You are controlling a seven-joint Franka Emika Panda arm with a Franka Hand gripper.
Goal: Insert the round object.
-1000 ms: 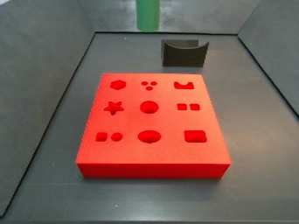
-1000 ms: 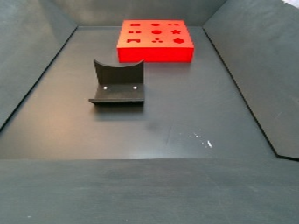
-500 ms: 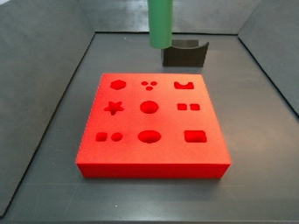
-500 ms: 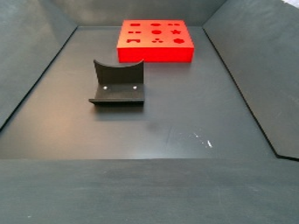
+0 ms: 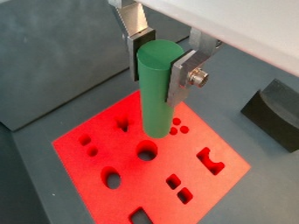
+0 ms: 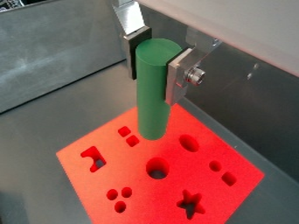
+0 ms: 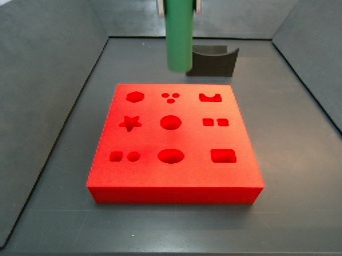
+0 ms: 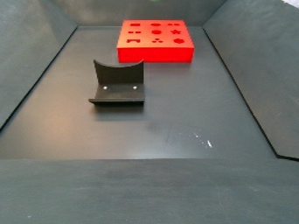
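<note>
Wrist views, gripper (image 5: 160,56) clamping plain green upright round object (image 5: 156,92)

A green peg (image 7: 177,35) hangs upright from the top edge of a side view, its lower end above the far part of the red block (image 7: 174,145). The gripper holding it is mostly out of frame above. Behind the peg, on the dark floor, stands the fixture (image 7: 213,59), far of the block.

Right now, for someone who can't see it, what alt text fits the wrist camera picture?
The gripper holds an upright green peg above a red block cut with shaped holes. The dark fixture stands on the grey floor beside the block.
</note>
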